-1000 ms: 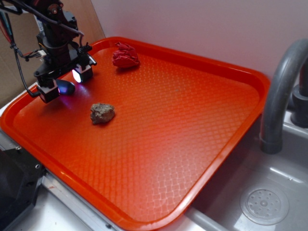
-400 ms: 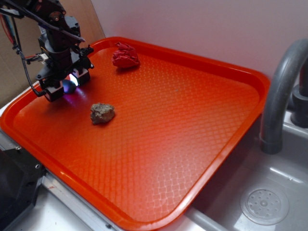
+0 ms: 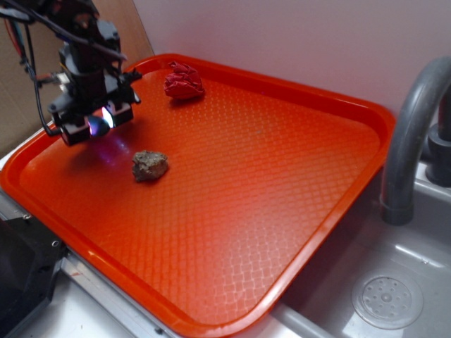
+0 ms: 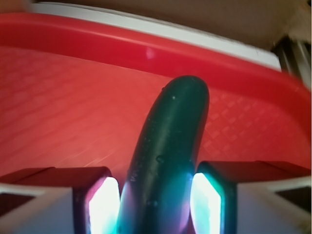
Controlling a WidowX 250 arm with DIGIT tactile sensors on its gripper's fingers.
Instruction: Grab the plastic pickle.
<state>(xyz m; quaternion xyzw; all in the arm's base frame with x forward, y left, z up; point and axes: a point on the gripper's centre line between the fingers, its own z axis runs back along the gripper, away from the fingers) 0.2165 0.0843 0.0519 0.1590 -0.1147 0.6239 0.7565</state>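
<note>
While clenched on smooth dark oblong pickle (image 4: 165, 161) | claw (image 3: 93, 125) glows | tray (image 3: 282, 183) diamond-textured

plastic pickle's (image 4: 165, 161) near end cropped

The gripper (image 3: 94, 125) hangs over the far-left part of the orange tray (image 3: 338, 190), jaws closed on the plastic pickle (image 4: 168, 156), just inside the left rim. The brown lump (image 3: 150, 165) lies near it toward the tray's middle, the closest obstacle. The red wad (image 3: 184, 81) sits by the far edge, apart from both. The tray's centre, right side and near edge lie bare. Beyond the right edge a grey faucet (image 3: 412, 134) rises.
</note>
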